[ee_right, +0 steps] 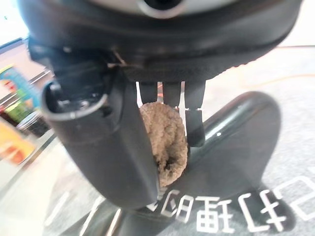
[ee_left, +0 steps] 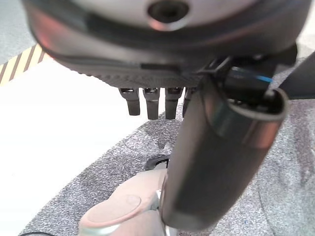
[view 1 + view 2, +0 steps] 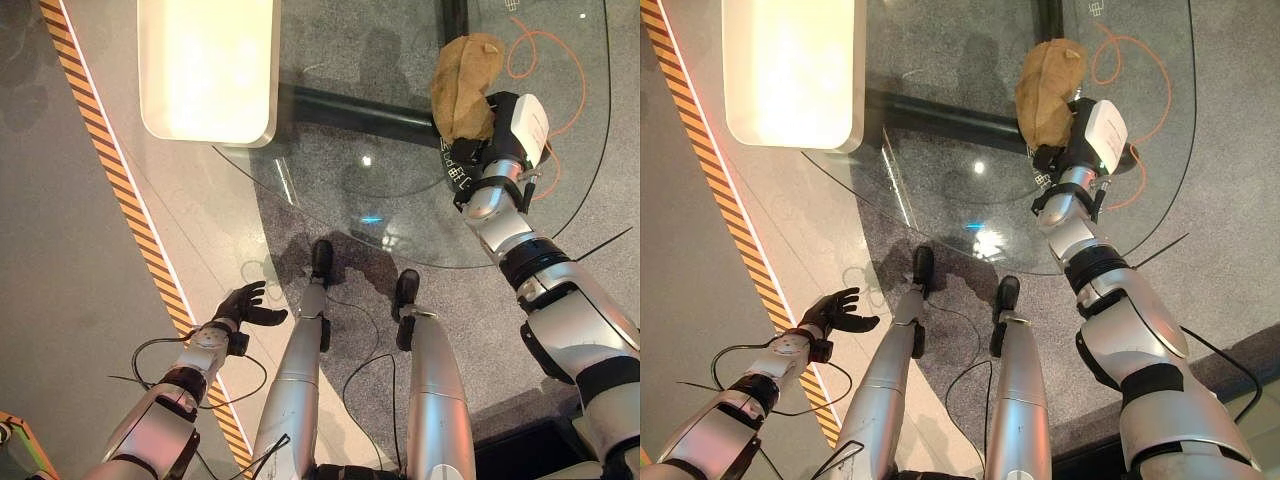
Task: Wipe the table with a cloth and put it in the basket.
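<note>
Two hands: one busy, one idle.
Right hand (image 3: 497, 128): fingers and thumb curled round the tan cloth (image 3: 464, 86), which bunches up past the fingers, over the round glass table (image 3: 330, 190).
Left hand (image 3: 246, 304): fingers loosely spread, holding nothing, low beside the glass table, above the floor near the striped tape (image 3: 120, 190).
White tray (image 3: 208, 70): at the glass table's far left edge.

You are looking at an orange cord (image 3: 545, 60) curling on the glass table, a black-and-orange striped tape (image 3: 130, 215) running across the grey floor, and a white rounded tray (image 3: 205, 70) glowing at the table's edge.
</note>
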